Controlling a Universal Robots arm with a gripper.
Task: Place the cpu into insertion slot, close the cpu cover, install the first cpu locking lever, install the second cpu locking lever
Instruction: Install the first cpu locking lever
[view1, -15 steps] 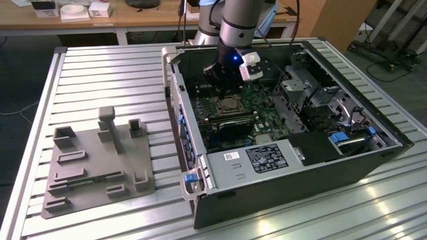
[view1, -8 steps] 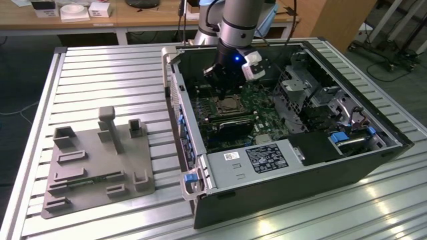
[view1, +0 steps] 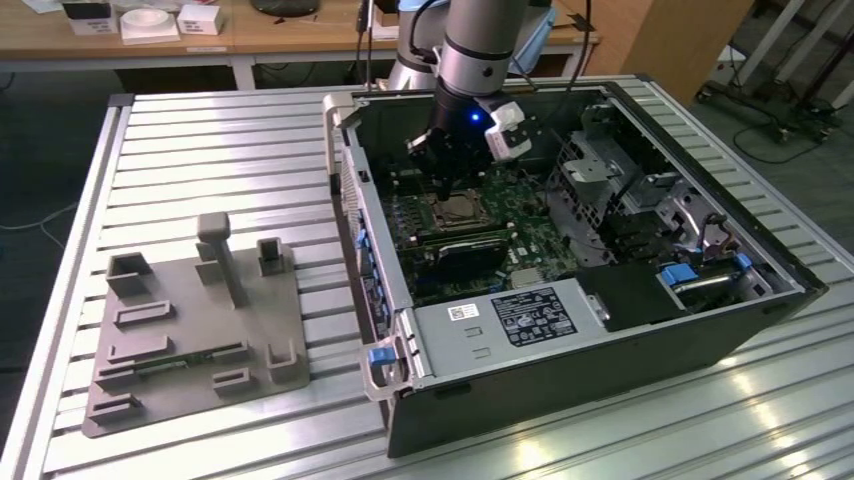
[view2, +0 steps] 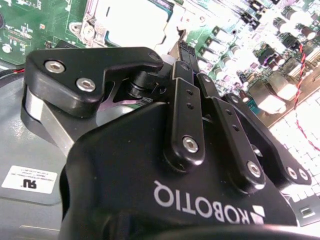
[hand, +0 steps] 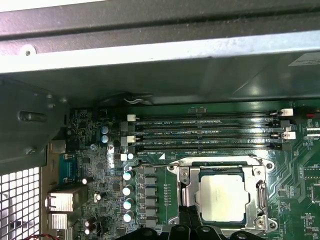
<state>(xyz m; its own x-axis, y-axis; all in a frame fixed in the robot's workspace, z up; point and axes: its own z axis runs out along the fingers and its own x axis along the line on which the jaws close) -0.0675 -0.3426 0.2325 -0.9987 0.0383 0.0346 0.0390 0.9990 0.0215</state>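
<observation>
OK, we see the cpu (hand: 221, 200) seated in the insertion slot (hand: 220, 162), cpu cover (hand: 186, 187) apparently down around it. Hand (view1: 446, 188) hangs just over the slot's edge away from the memory slots (hand: 210, 131); it's together, with nothing held.

Robotics lab — slatted aluminium table (view1: 200, 150)

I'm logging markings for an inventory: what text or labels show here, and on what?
On the claw body: white brand lettering, upside down in the second wrist view; left unquoted.
On the white sticker, grey panel: print too small to read.
On the black label, metal housing: too small to read.
Beside the memory slots: white lettering, too small to read.
</observation>
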